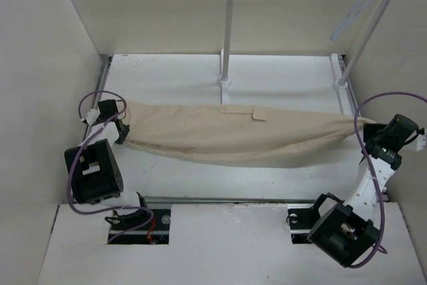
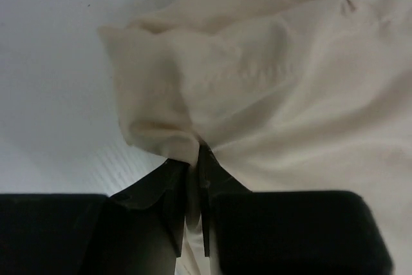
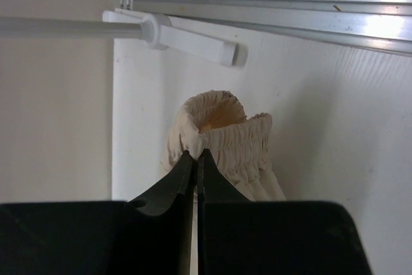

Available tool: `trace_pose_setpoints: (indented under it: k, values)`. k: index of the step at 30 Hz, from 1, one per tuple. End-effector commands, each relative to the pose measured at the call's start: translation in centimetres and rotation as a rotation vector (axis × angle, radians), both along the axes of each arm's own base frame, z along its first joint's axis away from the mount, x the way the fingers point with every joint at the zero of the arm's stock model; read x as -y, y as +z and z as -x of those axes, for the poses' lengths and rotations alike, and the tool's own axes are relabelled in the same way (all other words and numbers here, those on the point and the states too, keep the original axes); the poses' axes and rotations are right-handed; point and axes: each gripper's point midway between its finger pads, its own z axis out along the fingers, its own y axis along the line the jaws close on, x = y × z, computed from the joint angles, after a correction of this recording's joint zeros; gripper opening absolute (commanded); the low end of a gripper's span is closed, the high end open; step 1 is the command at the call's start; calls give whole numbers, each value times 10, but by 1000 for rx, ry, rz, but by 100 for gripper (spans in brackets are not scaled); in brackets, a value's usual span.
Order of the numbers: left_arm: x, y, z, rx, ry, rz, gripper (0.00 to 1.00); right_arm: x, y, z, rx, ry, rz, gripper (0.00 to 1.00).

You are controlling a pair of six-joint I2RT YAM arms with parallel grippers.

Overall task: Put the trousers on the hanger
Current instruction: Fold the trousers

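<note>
We pinch one end of the trousers (image 1: 233,135) in our left gripper (image 2: 192,159). Our right gripper (image 3: 197,156) clamps their gathered leg cuffs.

Trousers (image 1: 233,135): beige cloth, wrinkled, legs laid together, stretched long left-to-right across worktop (image 1: 267,81). Waist end at left, gathered leg cuffs at far right, bunched into narrow tip. Small pocket flap near upper middle. Hanger (image 1: 352,13): thin, pale bluish, slanted, up in top right corner, well apart from trousers.
</note>
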Motion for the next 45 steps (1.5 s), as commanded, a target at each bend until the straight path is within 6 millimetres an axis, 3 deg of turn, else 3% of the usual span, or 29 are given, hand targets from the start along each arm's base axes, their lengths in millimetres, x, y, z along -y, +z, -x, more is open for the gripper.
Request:
trace_pose_setpoints:
  k: [1, 6, 10, 14, 16, 19, 24, 28, 32, 35, 40, 45]
  values:
    - [-23, 56, -10, 194, 83, -176, 16, 11, 62, -14, 183, -1, 82, 1]
    - [-21, 92, -10, 271, 89, -214, 51, 5, 55, -16, 182, 24, 88, 1]
    - [-9, 131, -22, 360, 52, -217, 63, -3, 61, -17, 188, 59, 132, 2]
    - [18, 165, -33, 448, -17, -187, 64, -42, 103, -30, 237, 220, 270, 2]
    - [36, 173, -37, 480, -72, -149, 64, -75, 128, -40, 265, 358, 365, 3]
    - [90, 196, -39, 570, -241, -16, 64, -138, 157, -52, 303, 598, 490, 4]
    - [131, 242, -2, 725, -361, 56, 67, -247, 173, -51, 386, 939, 590, 4]
    - [125, 277, 36, 839, -345, 26, 68, -334, 166, -40, 391, 1136, 637, 3]
    - [120, 300, 63, 920, -308, 1, 68, -421, 169, -39, 391, 1292, 684, 3]
    - [110, 315, 75, 961, -266, -30, 69, -480, 185, -43, 431, 1368, 698, 2]
    - [84, 322, 78, 985, -147, -105, 70, -575, 213, -58, 520, 1476, 676, 1]
    - [56, 370, 100, 1139, 19, -187, 71, -673, 210, -66, 610, 1595, 617, 1]
